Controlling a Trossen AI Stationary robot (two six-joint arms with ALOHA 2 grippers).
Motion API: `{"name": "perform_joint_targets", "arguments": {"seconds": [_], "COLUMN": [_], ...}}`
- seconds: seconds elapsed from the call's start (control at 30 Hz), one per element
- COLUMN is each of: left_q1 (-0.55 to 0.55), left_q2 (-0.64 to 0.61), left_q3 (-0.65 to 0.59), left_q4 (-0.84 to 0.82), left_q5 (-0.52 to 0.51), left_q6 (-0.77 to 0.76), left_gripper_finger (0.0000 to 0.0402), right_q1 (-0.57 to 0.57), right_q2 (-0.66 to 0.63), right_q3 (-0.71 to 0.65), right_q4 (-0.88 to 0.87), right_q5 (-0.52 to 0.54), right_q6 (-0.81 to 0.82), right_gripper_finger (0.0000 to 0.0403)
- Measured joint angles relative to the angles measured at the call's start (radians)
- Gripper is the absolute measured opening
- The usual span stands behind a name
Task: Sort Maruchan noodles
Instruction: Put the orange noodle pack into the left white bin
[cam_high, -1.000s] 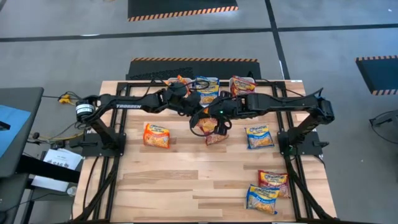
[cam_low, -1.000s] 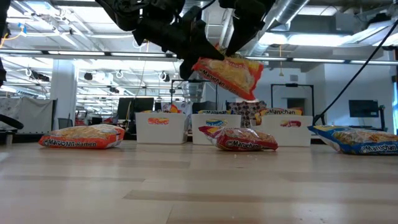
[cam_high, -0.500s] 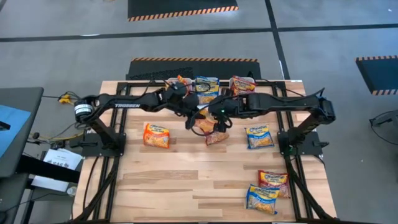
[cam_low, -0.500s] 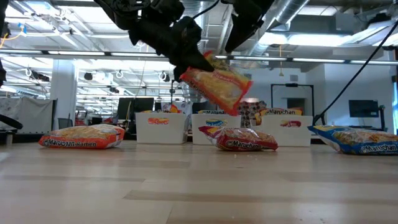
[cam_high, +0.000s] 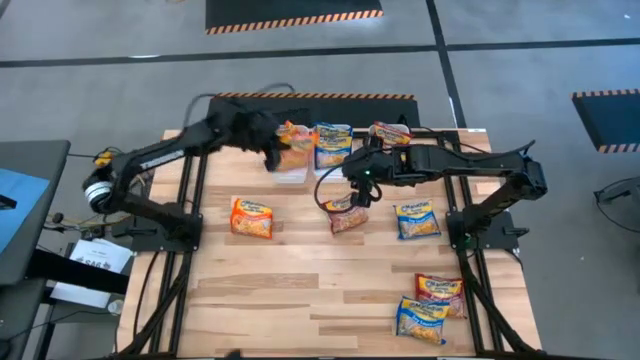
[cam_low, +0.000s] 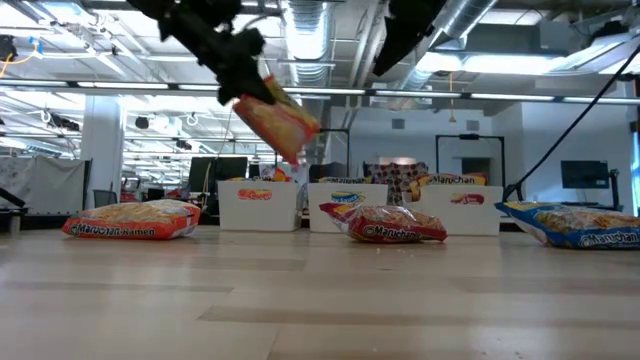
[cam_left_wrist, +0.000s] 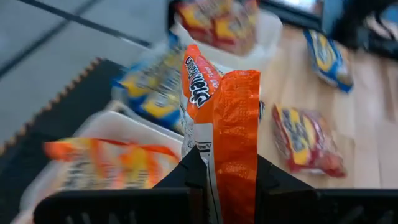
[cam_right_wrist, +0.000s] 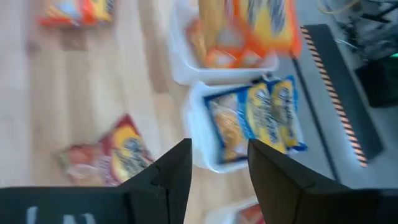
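My left gripper (cam_high: 272, 152) is shut on an orange Maruchan noodle packet (cam_high: 293, 152) and holds it in the air over the left white tub (cam_high: 290, 176) at the table's far edge. That tub holds orange packets. The middle tub (cam_high: 332, 160) holds blue ones, and the right tub (cam_high: 390, 135) holds dark red ones. My right gripper (cam_high: 358, 195) hangs open above a dark red packet (cam_high: 347, 216) that lies flat on the table. Nothing is between its fingers (cam_right_wrist: 177, 168). My left gripper pinches the orange packet by one end (cam_left_wrist: 217, 163) between its two fingers. The packet stands edge-on between them. The fingers slant downward toward the right. The packet (cam_low: 278, 115) hangs tilted below the fingers, clear of the tub and the table.
More packets lie flat on the table: an orange one (cam_high: 252, 217) at the left, a blue one (cam_high: 416, 219) at the right, and a red one (cam_high: 440, 290) and a blue one (cam_high: 421, 318) near the front right. Bare wood lies at the front left.
Both grippers were at the orange packet above the table's middle. My right gripper has let go of it and risen slightly. My left gripper has carried it up and toward the far left, over the left tub. The packet now hangs steeper.
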Motion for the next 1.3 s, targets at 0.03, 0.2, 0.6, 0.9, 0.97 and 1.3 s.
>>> {"name": "perform_joint_targets", "arguments": {"seconds": [0.03, 0.2, 0.6, 0.9, 0.97, 1.3], "left_q1": [0.026, 0.119, 0.138, 0.137, 0.139, 0.140], "left_q2": [-0.029, -0.150, -0.141, 0.000, 0.039, 0.211], "left_q3": [-0.009, -0.146, -0.643, -0.674, -0.674, -0.674], "left_q4": [0.004, 0.150, 1.013, 1.084, 1.115, 1.242], "left_q5": [0.008, 0.095, 0.027, -0.019, -0.023, 0.024], "left_q6": [0.000, -0.056, -0.251, -0.241, -0.272, -0.319], "left_gripper_finger": [0.0029, 0.0030, 0.0031, 0.0031, 0.0031, 0.0032], "right_q1": [-0.008, -0.074, -0.202, -0.203, -0.203, -0.203], "right_q2": [0.000, 0.001, 0.001, 0.002, 0.002, 0.002], "right_q3": [0.000, 0.000, 0.000, 0.000, 0.000, 0.000], "right_q4": [-0.003, -0.003, -0.006, 0.005, 0.005, 0.002], "right_q5": [0.013, 0.024, 0.020, 0.016, 0.016, 0.016], "right_q6": [-0.013, -0.046, 0.069, 0.095, 0.108, 0.131], "right_gripper_finger": [0.0176, 0.0170, 0.0169, 0.0169, 0.0169, 0.0169]}}
